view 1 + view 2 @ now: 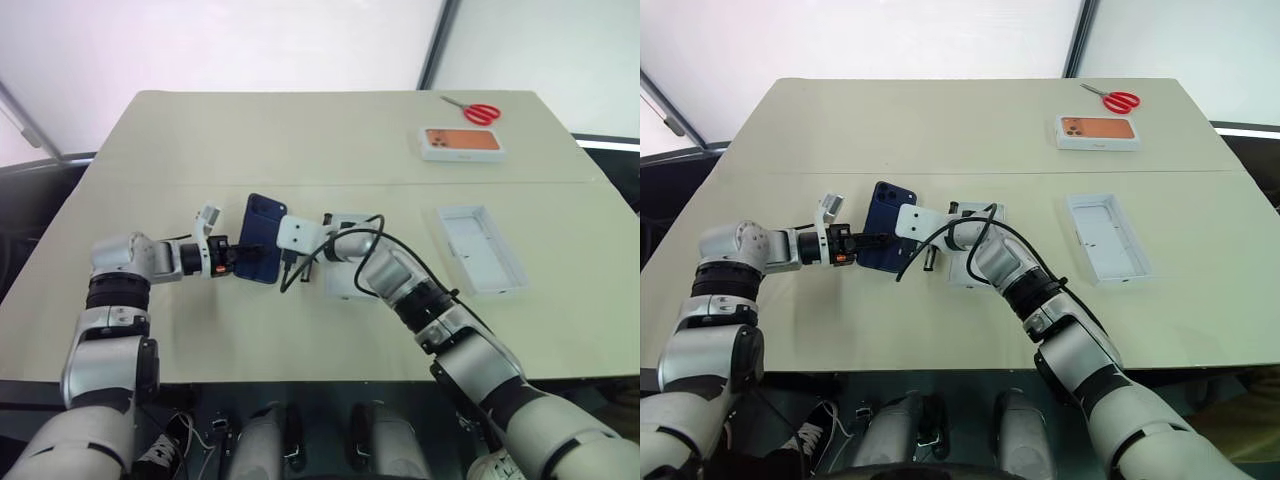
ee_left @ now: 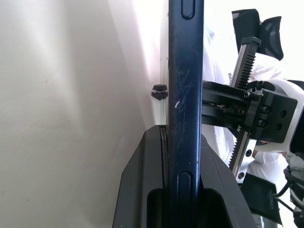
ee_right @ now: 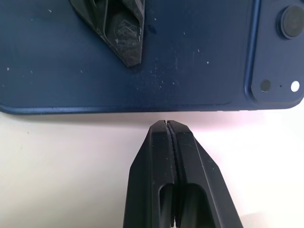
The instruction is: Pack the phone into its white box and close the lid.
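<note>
Phone (image 1: 262, 237): slim, dark navy, scuffed

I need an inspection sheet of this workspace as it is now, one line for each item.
Surface: beige table, one seam across it.
Job's things: phone held back up above the table; white box partly hidden under the right arm; lid lying hollow side up, to the right.
Clutter: scissors and picture box at the far right.
Grippers: left hand shut on the phone; right hand shut, empty, beside the phone.
Cables: black cable looping at the right wrist.
Surroundings: pale wall.
</note>
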